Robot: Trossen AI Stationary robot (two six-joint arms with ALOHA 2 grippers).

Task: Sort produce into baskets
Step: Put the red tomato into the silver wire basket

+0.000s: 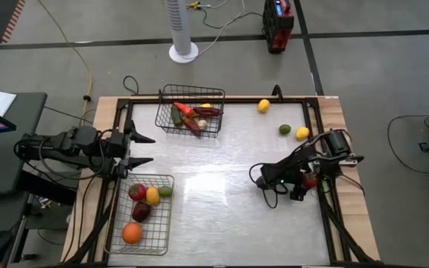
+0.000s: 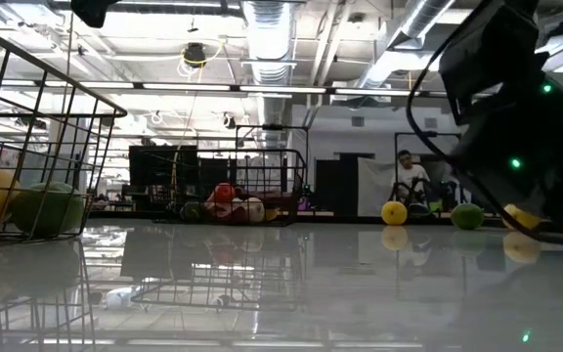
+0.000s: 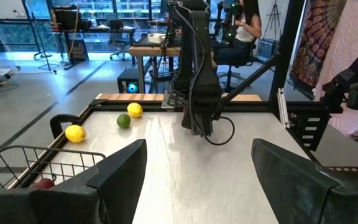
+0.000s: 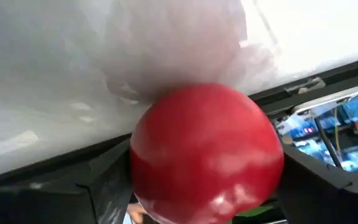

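My right gripper (image 1: 308, 182) is low at the table's right side, by the right rail, shut on a red tomato (image 4: 207, 155) that fills its wrist view. My left gripper (image 1: 146, 149) hangs open and empty at the table's left edge, between the two baskets. The far basket (image 1: 162, 119) holds vegetables. The near-left basket (image 1: 118, 223) holds a red tomato, a lemon, a lime, a dark red fruit and an orange. A lemon (image 1: 264, 105), a lime (image 1: 284, 129) and another lemon (image 1: 302, 133) lie loose at the far right. My right gripper pinches the red tomato between its two fingers, one on each side (image 4: 135, 168). The fingers slant down toward the table's right rail. Whether the tomato rests on the table or is clear of it, I cannot tell.
A black frame rail (image 1: 320, 149) runs along the table's edges, right beside my right gripper. The middle of the table (image 1: 222, 179) is bare. A person sits in the room beyond the table (image 3: 244, 28).
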